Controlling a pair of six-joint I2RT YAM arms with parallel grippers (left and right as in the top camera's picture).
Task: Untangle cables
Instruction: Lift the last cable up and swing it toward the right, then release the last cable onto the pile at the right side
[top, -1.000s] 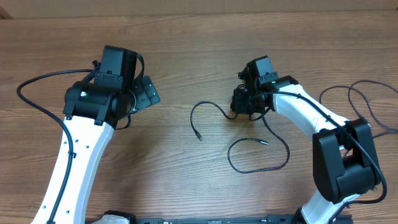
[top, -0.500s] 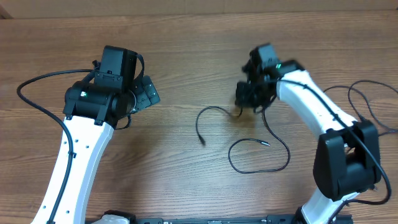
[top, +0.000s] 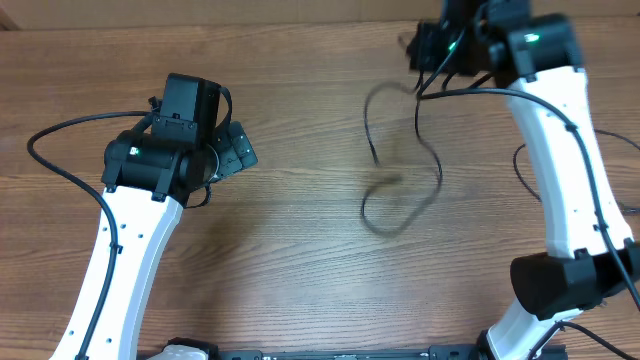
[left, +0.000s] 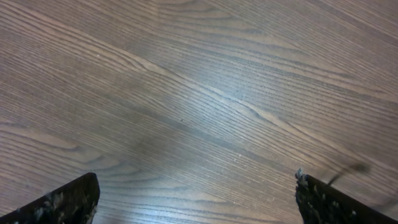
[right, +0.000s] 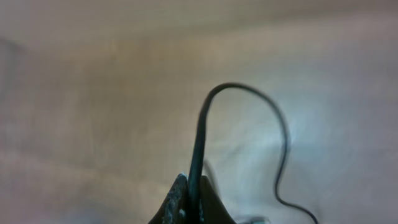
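The right gripper (top: 432, 45), clenched on the cables (top: 440, 172), hung by the table's (top: 300, 260) far edge, with blurred strands dangling toward the middle. The left gripper (top: 237, 150) stood spread wide and empty left of the middle, beside its arm's thick wire (top: 70, 122).

Overhead camera: fixed above the table (top: 300, 60), facing straight down, set far enough off to take in both arms, whose bases sit at the bottom edge. Left wrist camera: well above the wood, tilted down and forward along the left gripper (left: 196, 202); its two fingertips (left: 65, 202) show only in the bottom corners, wide apart. Right wrist camera: very near and blurred, facing out past the right gripper (right: 189, 202) at bottom centre, which is pinched on a cable (right: 200, 130). Shared: overhead and left wrist views both cover the bare wood just ahead of the left gripper; overhead and right wrist views both catch the cable loop trailing from the right gripper.
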